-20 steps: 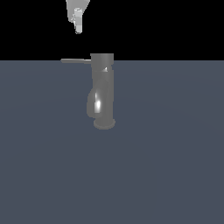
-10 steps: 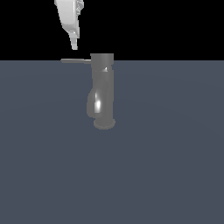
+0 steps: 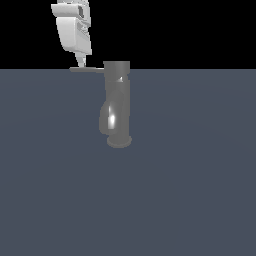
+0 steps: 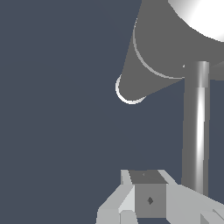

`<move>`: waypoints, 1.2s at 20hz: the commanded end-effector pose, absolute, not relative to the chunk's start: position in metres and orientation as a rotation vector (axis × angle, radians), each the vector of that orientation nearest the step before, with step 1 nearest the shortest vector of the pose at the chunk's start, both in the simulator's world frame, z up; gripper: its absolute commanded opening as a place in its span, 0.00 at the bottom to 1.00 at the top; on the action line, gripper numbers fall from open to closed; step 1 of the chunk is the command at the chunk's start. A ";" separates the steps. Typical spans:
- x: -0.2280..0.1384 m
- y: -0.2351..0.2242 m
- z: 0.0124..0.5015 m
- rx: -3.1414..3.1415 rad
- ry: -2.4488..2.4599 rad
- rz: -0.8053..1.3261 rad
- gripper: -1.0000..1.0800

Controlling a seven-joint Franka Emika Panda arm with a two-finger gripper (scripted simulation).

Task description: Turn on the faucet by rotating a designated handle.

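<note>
Flat slate-blue ground (image 3: 190, 190) fills the lower part of the exterior view under a black backdrop, and the faucet (image 3: 117, 102) stands upright on it near the middle, its wider round flange at the bottom and a shiny spout bulge low on the side toward nine o'clock. From the faucet's top the handle (image 3: 86, 70), a thin straight grey bar, sticks out level toward nine o'clock. The white gripper (image 3: 80, 62) hangs at about eleven o'clock from the faucet, pointing down, its tip right at the bar, some way in from its outer end; whether it touches the bar cannot be told from this angle. In the wrist view the handle (image 4: 195, 131) runs as a bright bar from the faucet's top (image 4: 175, 39) toward the camera, passing just beside the grey gripper block (image 4: 148, 199). The fingers are not clearly separated in either view, so I cannot tell how wide the jaws stand, and nothing is visibly clamped between them.
</note>
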State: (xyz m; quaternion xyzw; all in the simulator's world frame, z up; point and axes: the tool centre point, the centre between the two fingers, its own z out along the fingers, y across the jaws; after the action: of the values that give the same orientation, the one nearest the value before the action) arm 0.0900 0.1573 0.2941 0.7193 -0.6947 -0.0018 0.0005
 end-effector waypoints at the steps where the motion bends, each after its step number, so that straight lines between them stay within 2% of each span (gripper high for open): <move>1: 0.094 0.161 0.289 2.234 -2.208 -0.002 0.00; 11: 0.096 0.164 0.284 2.213 -2.229 -0.001 0.00; 24: 0.064 0.162 0.284 2.213 -2.229 -0.001 0.00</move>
State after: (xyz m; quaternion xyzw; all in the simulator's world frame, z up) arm 0.0690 0.1629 0.2841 0.7048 -0.7094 0.0005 -0.0016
